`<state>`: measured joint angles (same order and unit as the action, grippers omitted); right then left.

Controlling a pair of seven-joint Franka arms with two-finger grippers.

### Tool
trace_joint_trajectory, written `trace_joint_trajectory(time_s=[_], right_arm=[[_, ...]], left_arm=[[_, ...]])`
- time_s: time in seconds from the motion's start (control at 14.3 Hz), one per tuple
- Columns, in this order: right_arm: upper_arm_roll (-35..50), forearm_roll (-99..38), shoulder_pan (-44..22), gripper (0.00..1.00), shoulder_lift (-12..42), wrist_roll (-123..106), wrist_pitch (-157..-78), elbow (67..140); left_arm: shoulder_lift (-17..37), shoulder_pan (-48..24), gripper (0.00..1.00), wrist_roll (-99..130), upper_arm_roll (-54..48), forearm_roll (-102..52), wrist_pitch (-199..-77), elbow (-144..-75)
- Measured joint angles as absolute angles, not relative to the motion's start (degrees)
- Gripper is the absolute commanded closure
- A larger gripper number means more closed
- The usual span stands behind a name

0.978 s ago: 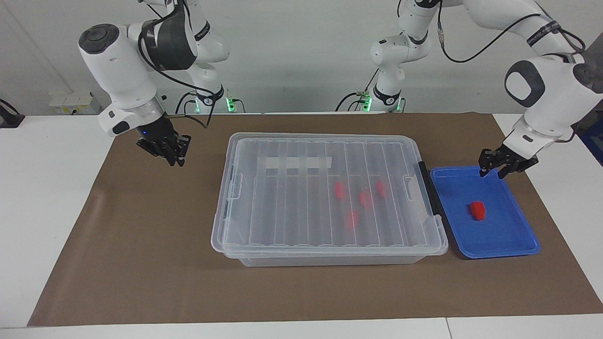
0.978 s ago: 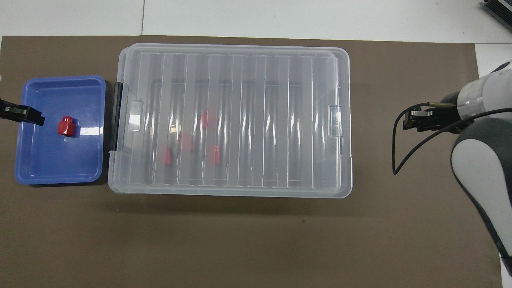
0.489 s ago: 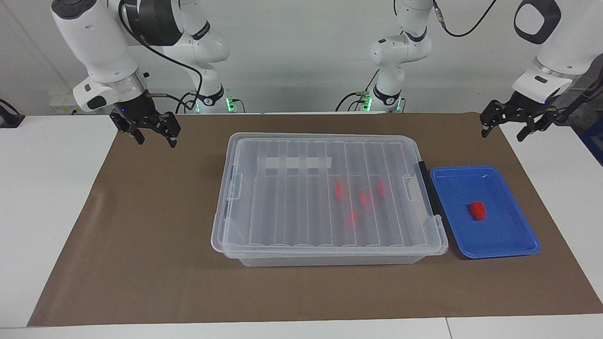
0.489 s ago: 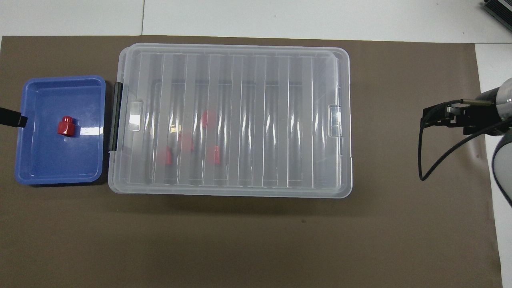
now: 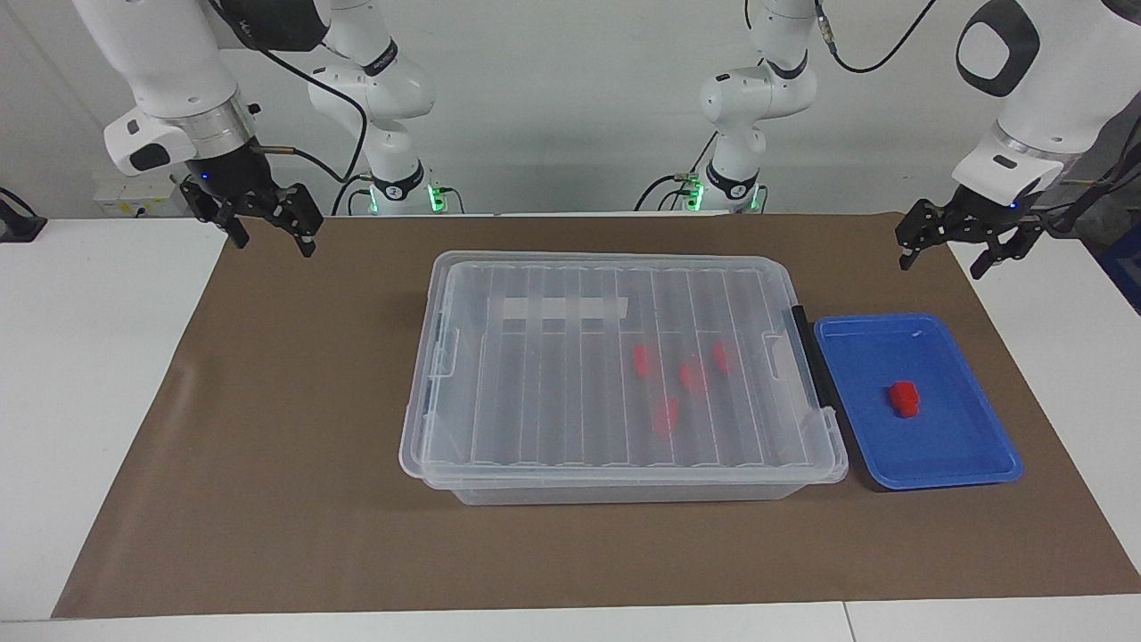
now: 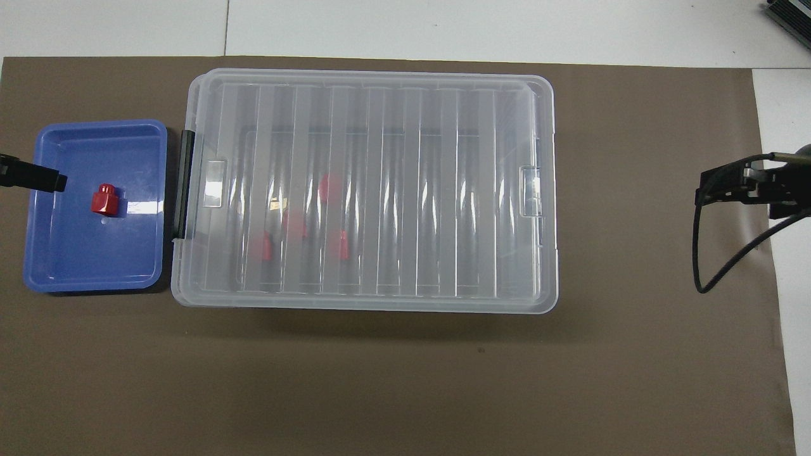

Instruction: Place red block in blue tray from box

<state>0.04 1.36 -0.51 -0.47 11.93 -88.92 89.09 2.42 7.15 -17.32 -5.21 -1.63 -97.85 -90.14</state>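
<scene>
Facing view: red block (image 5: 904,399) sits in blue tray (image 5: 918,464); box (image 5: 615,374) beside tray, lid on, four more red blocks inside. Left hand (image 5: 959,244) raised, spread wide, empty, over mat's corner near tray. Right hand (image 5: 265,218) likewise wide, empty, over bench's other end. Placement looks done; next move probably parking arms, nothing more.

Even, bright, diffuse illumination from above; both views are sharp throughout, with no motion blur. The box (image 6: 364,190) casts a soft shadow on the brown mat (image 6: 405,380) along its edge nearer the robots. Specular glare streaks the ribbed lid (image 5: 615,357), veiling the red shapes beneath. A small highlight marks the blue tray (image 6: 142,209) floor.
</scene>
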Motion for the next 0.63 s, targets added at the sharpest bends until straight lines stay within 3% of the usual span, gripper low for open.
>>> trace_joint_trajectory(time_s=[0.63], right_arm=[[1.58,2.32,-0.48,0.01,-0.88,11.44,-87.80,88.97]], left_arm=[[2.30,4.63,0.00,-12.03,-5.31,-2.70,-94.34,-89.45]])
